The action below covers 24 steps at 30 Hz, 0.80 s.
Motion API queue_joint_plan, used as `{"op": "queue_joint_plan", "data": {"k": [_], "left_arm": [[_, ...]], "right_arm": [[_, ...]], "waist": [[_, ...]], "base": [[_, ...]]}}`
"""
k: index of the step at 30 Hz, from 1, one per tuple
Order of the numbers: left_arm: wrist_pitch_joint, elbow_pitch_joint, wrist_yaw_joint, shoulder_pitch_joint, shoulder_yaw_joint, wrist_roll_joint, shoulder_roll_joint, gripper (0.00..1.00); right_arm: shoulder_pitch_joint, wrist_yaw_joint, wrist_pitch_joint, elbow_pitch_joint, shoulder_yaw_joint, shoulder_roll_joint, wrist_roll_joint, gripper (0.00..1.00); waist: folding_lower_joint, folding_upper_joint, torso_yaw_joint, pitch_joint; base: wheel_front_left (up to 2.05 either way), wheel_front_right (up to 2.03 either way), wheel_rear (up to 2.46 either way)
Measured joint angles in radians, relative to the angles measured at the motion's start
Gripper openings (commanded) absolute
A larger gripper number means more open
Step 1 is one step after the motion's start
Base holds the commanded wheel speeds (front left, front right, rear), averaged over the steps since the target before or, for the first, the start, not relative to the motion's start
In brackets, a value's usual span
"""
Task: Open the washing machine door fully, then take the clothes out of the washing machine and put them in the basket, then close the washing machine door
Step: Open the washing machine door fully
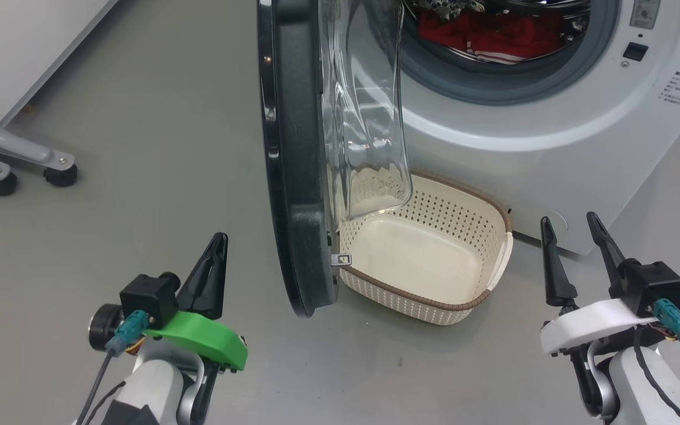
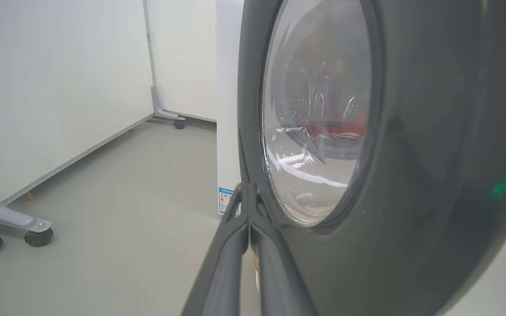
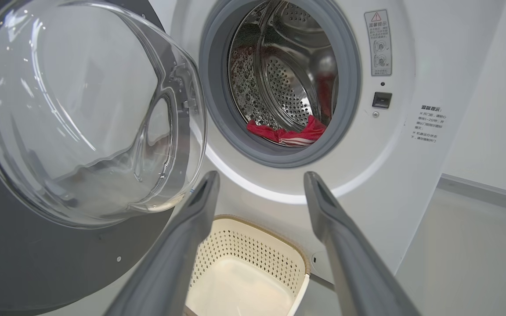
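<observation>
The washing machine (image 1: 552,136) (image 3: 393,166) stands white at the upper right, its door (image 1: 298,153) (image 2: 411,175) (image 3: 77,114) swung out edge-on toward me, black ring and clear glass bowl. Red clothes (image 1: 481,32) (image 3: 288,134) lie in the drum. The cream basket (image 1: 481,224) (image 3: 235,239) sits on the floor below the porthole, partly behind the door. My left gripper (image 1: 217,241) (image 2: 248,193) is shut and holds nothing, left of the door's outer face. My right gripper (image 1: 570,221) (image 3: 259,177) stands open to the right of the basket, nothing between its fingers.
A grey wheeled frame leg (image 1: 21,159) (image 2: 11,224) stands at the far left beside a white panel (image 1: 21,47). Grey floor (image 1: 139,177) lies between it and the door. A white wall (image 3: 499,109) rises right of the machine.
</observation>
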Motion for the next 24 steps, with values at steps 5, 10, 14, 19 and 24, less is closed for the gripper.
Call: {"op": "queue_joint_plan", "data": {"k": [5,10,14,19,24], "left_arm": [[0.000,-0.094,0.012,-0.005,0.037,0.017,0.000,0.00],[0.000,-0.221,0.016,-0.051,0.065,0.043,0.002,0.00],[0.000,-0.337,0.016,-0.088,0.077,0.077,0.003,0.00],[-0.001,-0.461,0.016,-0.114,0.070,0.095,0.003,0.00],[-0.001,-0.540,-0.015,-0.119,0.003,0.112,0.003,0.00]], "right_arm": [[0.004,0.008,0.000,0.001,-0.011,0.009,-0.016,1.00],[0.013,0.012,0.000,0.004,-0.024,0.012,-0.025,1.00],[0.014,0.021,0.000,0.007,-0.032,0.018,-0.027,1.00],[0.016,0.033,0.000,0.012,-0.038,0.036,-0.033,1.00],[0.017,0.042,0.000,0.018,-0.040,0.045,-0.035,1.00]], "waist": [[0.0000,0.0000,0.003,0.000],[0.0000,0.0000,0.007,-0.001],[0.0000,0.0000,0.009,-0.003],[0.0000,0.0000,0.008,-0.007],[0.0000,0.0000,0.002,-0.012]], "base": [[0.00,0.00,0.00],[0.00,0.00,0.00],[0.00,0.00,0.00],[0.00,0.00,0.00],[0.00,0.00,0.00]]}}
